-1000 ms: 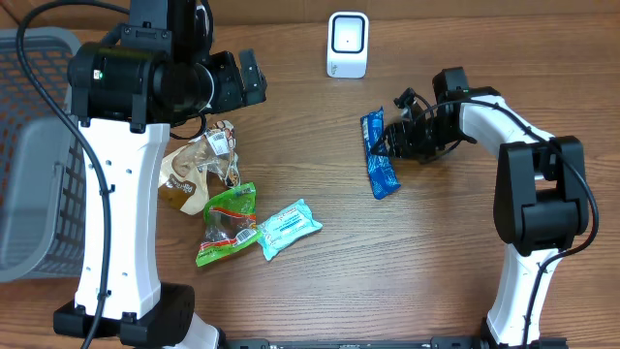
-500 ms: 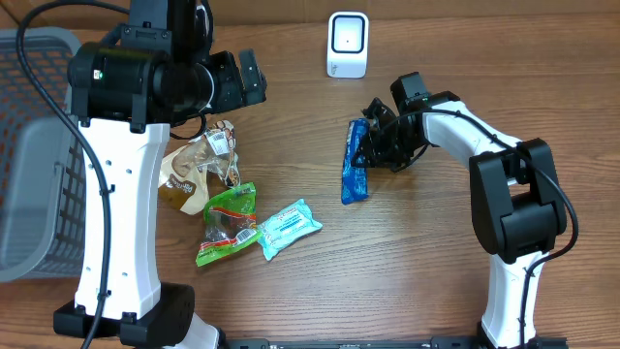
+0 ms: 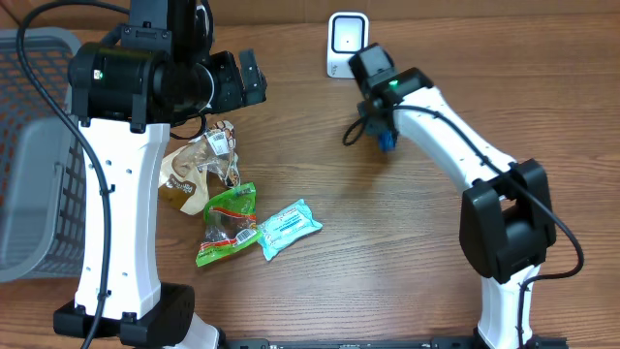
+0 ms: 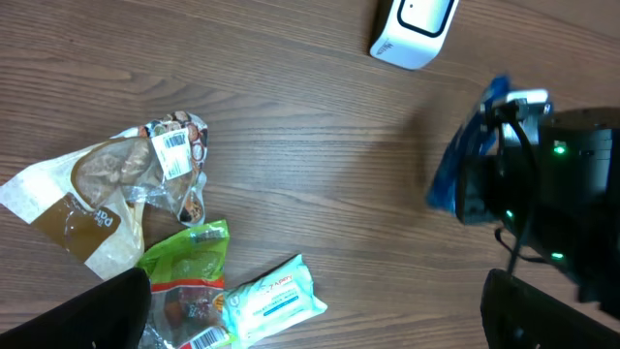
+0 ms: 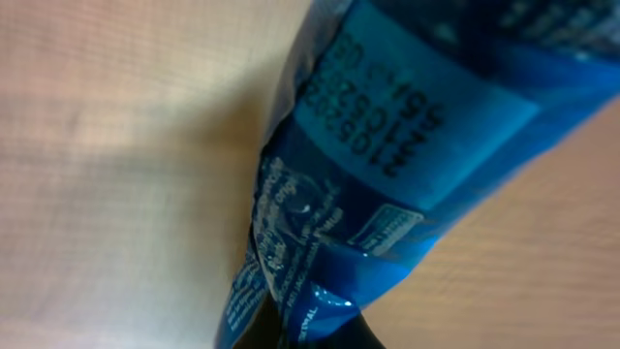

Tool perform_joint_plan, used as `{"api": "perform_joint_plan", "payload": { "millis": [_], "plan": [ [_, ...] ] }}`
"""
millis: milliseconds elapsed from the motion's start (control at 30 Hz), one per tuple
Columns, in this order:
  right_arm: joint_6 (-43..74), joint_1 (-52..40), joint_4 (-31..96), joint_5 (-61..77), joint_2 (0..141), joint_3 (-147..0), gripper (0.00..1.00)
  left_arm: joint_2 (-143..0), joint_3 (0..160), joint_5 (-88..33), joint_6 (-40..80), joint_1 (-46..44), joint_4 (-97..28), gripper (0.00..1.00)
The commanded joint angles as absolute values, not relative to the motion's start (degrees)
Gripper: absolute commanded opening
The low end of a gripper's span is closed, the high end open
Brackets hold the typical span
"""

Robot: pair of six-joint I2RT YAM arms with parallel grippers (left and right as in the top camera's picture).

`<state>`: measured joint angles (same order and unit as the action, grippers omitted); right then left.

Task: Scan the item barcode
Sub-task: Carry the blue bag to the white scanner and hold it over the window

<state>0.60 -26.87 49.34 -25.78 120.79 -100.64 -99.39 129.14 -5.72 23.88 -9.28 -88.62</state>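
Now pinches the slim blue plastic wrapper in the right tool, raised off the brown wooden tabletop just beside the small white boxy scanner, left tool spread wide; pickup done, barcode presentation seemingly left.

The table is brown wood grain. The packet is bright blue, with dark digits on a lighter blue panel. Near the far edge, the scanner is white with a dark-framed face. Toward the left edge lie a tan-and-clear bag, a green pouch with a red-orange picture, and a pale turquoise pack. The basket is grey.
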Motion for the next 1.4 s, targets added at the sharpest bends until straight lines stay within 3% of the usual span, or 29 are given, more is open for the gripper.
{"api": "perform_joint_plan", "payload": {
  "millis": [0,267,733,1367],
  "plan": [
    [-14.39,-28.18,39.46,-44.01,118.63,-102.08,0.04,-99.68,129.49,-5.37,23.99,-9.37,-88.47,1.0],
    [-37.19,-27.73,12.16,-46.13,119.39,-102.08,0.04,-99.68,129.49,-5.37,23.99,-9.37,-88.47,1.0],
    [-65.54,-26.17,-7.55,-41.74,130.74,-102.06,0.04,-99.68,129.49,-5.37,23.99,-9.37,-88.47,1.0],
    [-67.55,-24.21,-12.4,-37.82,136.35,-102.02,0.04,-99.68,129.49,-5.37,23.99,-9.37,-88.47,1.0]
  ]
}}
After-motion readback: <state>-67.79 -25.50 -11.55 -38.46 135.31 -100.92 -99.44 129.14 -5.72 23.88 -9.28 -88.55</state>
